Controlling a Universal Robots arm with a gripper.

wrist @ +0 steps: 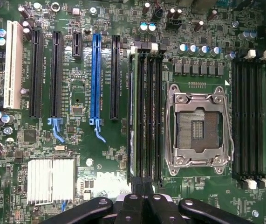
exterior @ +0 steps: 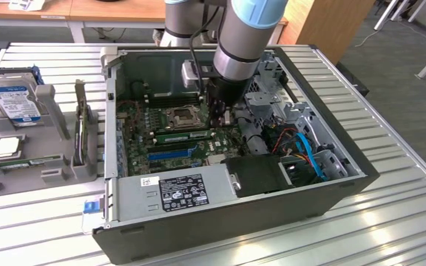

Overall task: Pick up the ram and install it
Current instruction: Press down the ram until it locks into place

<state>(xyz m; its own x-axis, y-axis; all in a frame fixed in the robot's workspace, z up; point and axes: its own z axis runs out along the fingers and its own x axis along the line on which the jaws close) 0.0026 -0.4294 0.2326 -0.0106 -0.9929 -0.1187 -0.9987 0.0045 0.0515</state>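
Green ram (wrist: 131, 112) stands on edge in the memory slot (wrist: 147, 112) nearest the blue slot (wrist: 95, 79), its long axis running along the slots beside the processor socket (wrist: 198, 128). End effector (wrist: 142, 203) is clenched over the slot's end.

In the exterior view the arm (exterior: 239, 44) runs out of the picture's upper edge and covers part of the motherboard (exterior: 176, 130) behind it; the gripper (exterior: 223, 113) sits low in the computer case (exterior: 331, 166), its fingertips too dark to make out. In the wrist view the gripper (wrist: 144, 198) is cut off at the picture's edge. The ram (wrist: 131, 112) in the slot shows just a thin edge there, its chips unreadable. The label (exterior: 183, 191) on the power supply carries print too small to read.
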